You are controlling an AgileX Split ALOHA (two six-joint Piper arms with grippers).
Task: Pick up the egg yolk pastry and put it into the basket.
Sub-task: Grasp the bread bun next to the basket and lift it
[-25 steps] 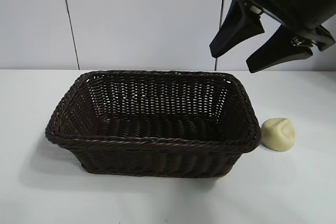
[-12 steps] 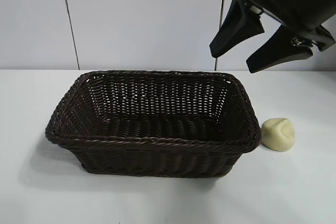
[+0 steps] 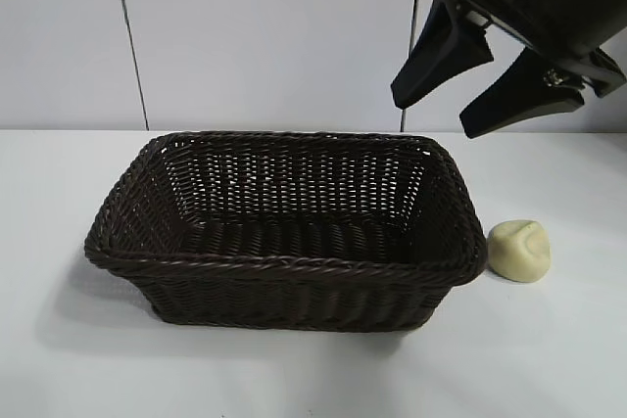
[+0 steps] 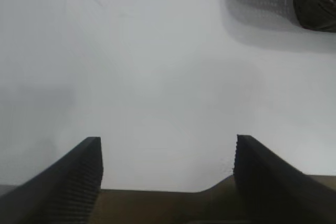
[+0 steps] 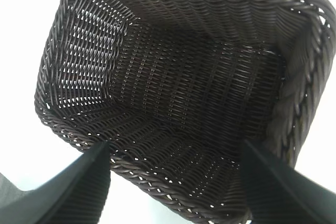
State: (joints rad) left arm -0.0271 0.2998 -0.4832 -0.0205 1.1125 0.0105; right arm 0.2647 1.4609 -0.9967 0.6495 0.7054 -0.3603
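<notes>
Now: one basket [image 3: 284, 232] | one egg yolk pastry [image 3: 519, 251] | table [image 3: 549, 359]

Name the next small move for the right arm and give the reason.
Probably swing the right pincer out and down over the egg yolk pastry: it hangs open and empty above the basket, while the pastry sits on the table beside the basket's right end.

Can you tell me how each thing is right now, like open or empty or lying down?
Basket: upright on the table, empty.
Pastry: lying on the table beside the basket's right end, not held.
Right gripper: open, empty, up in the air above the basket's right end.
Left gripper: open, empty, over bare table.
Table: white, holding basket and pastry.
</notes>
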